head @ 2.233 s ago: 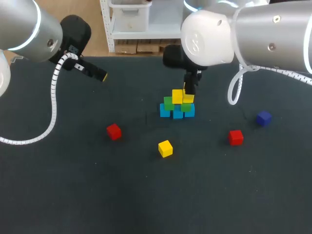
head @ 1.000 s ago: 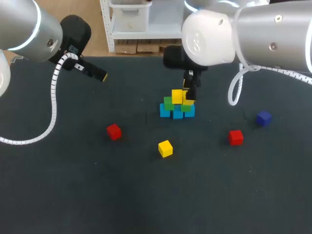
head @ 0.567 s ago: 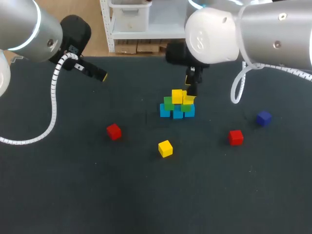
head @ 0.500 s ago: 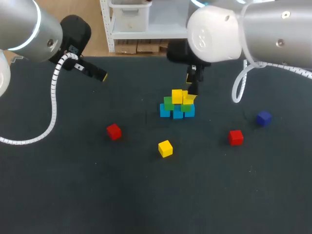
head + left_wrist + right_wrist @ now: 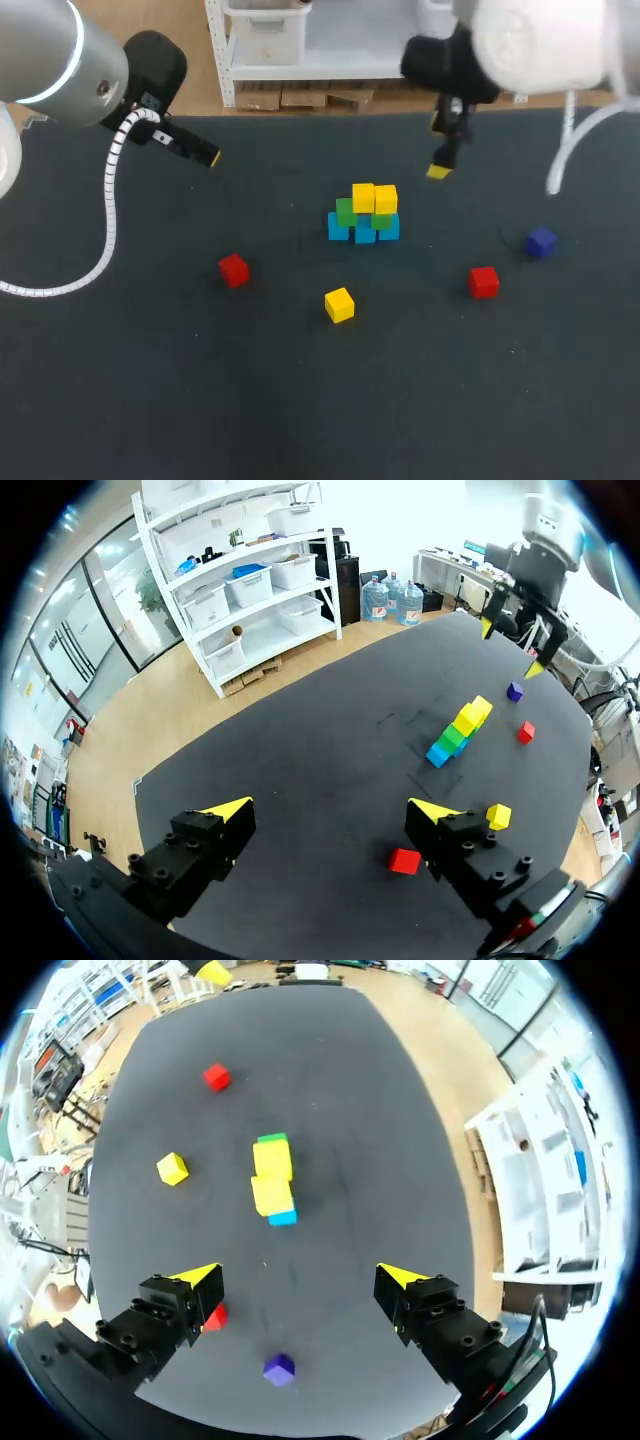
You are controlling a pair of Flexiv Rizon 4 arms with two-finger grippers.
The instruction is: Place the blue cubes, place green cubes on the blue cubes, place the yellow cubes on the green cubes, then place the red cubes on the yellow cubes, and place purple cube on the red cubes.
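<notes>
Desk: dark mat.

Stack stands near the desk centre.
- Blue cubes form the base row, resting on the desk.
- Green cubes sit on the blue.
- 2 top yellow cubes sit side by side on the green, touching each other.
- The cube count in the lower layers cannot be told.

Loose cubes, all on the desk and apart from the stack:
- Loose yellow cube lies in front of the stack, on the robot's side.
- Left red cube lies to the left of that one.
- Right red cube lies front-right of the stack.
- Purple cube lies further right, near the right red cube but not touching it.

Right arm comes in from the right rear. The right jaws hang above the desk, behind and to the right of the stack. They are released and spread wide, with nothing between them. In the right wrist view the stack lies ahead of them.

Left arm sits at the left rear. The left jaws are raised over the desk, well apart from every cube. They are released and empty.
</notes>
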